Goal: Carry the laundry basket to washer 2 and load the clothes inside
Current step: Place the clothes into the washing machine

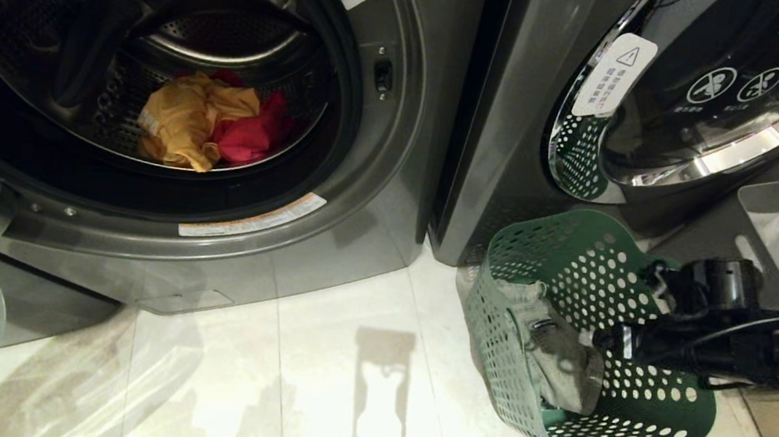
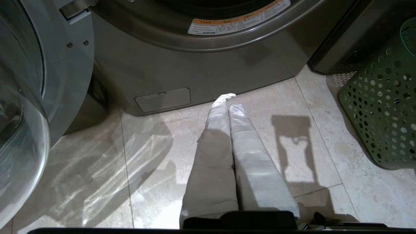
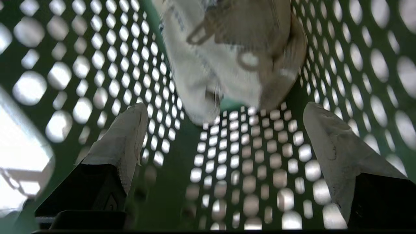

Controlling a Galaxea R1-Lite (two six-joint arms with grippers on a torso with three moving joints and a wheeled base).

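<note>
Reaching into the laundry basket [image 1: 587,417], which stands upright on the tiled floor [image 1: 312,385] just right of the open washer [image 1: 394,175], the right gripper [image 3: 224,146] risks snagging a finger in the perforated wall or pushing the light basket away. It could also pinch only a fold of the grey denim garment [image 1: 557,355], which might then drop short of the drum, where the yellow garment [image 1: 188,119] and red garment [image 1: 252,133] already lie. Its fingers spread fully wide, empty, the denim just ahead. The left gripper [image 2: 229,107] hangs closed and empty above the floor.
</note>
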